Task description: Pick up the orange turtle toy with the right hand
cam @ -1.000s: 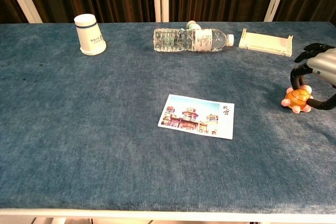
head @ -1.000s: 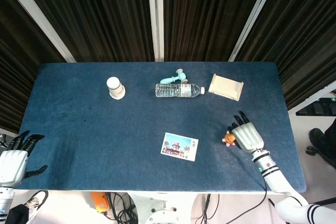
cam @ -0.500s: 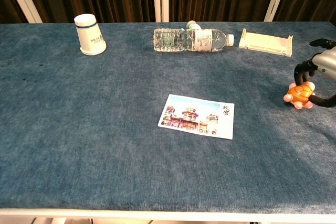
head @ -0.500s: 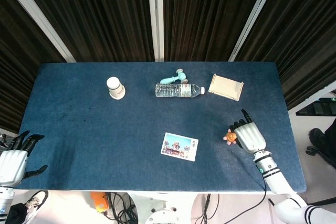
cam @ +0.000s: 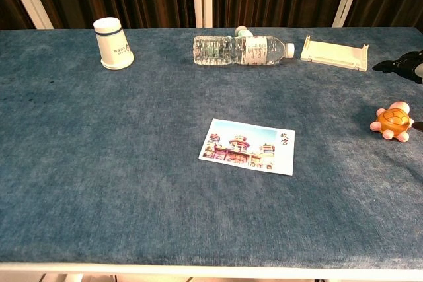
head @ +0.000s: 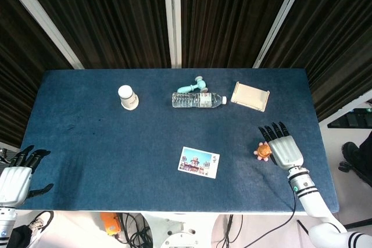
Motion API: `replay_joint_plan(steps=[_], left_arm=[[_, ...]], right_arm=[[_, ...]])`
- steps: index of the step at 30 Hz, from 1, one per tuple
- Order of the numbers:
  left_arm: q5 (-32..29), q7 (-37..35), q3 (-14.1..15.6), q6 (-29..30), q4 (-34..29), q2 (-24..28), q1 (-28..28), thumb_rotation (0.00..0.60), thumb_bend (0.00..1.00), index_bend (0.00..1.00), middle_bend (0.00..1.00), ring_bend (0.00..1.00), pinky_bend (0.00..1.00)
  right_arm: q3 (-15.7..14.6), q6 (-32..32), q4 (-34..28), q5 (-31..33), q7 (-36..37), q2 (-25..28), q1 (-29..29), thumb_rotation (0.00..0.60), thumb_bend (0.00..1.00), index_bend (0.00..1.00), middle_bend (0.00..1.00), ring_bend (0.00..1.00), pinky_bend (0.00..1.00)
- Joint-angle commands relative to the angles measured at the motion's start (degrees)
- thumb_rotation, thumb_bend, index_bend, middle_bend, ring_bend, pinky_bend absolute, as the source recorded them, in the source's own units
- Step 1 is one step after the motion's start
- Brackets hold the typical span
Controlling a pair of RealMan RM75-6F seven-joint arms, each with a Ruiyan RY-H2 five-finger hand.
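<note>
A felt-like, dark blue cloth with a slightly fuzzy nap is seen covering the surface. The orange turtle toy is found near the right edge, resting on the cloth: a small, rounded, glossy figure with an orange domed shell and pale pink stubby limbs and head. In the head view it lies just beside the right hand, at its thumb side, and is not grasped. The right hand is shown released, its dark fingers stretched out and apart; only the fingertips are caught in the chest view. The left hand is held off the surface's near left corner, holding nothing, fingers spread.

A clear, ribbed plastic bottle lies on its side, a teal object just behind it. A white paper cup stands upside down. A flat cream tray and a glossy picture card are also laid out.
</note>
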Motion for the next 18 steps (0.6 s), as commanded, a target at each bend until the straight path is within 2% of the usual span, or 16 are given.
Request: replay_joint_plan(steps=[1, 12, 16, 18], left_arm=[[0.00, -0.02, 0.01, 0.01, 0.01, 0.01, 0.01, 0.600, 0.03, 0.21, 0.18, 0.05, 0.15], [0.07, 0.03, 0.25, -0.39, 0.10, 0.00, -0.04, 0.600, 0.03, 0.21, 0.18, 0.05, 0.15], [0.05, 0.14, 0.31, -0.62, 0.05, 0.05, -0.12, 0.600, 0.03, 0.21, 0.18, 0.05, 0.15], [-0.04, -0.01, 0.24, -0.57, 0.05, 0.09, -0.11, 0.600, 0.03, 0.21, 0.18, 0.05, 0.15]], right_arm=[[-0.33, 0.33, -0.35, -0.70, 0.75, 0.39, -0.03, 0.600, 0.19, 0.05, 0.16, 0.00, 0.00], [-1.31, -1.94, 0.33, 0.24, -0.03, -0.27, 0.75, 0.600, 0.23, 0.41, 0.41, 0.01, 0.00], [-1.21, -2.24, -0.14, 0.96, -1.02, -0.30, 1.04, 0.600, 0.26, 0.56, 0.52, 0.09, 0.00], [-1.03, -1.40, 0.21, 0.79, -1.05, -0.75, 0.94, 0.600, 0.30, 0.70, 0.63, 0.15, 0.00]])
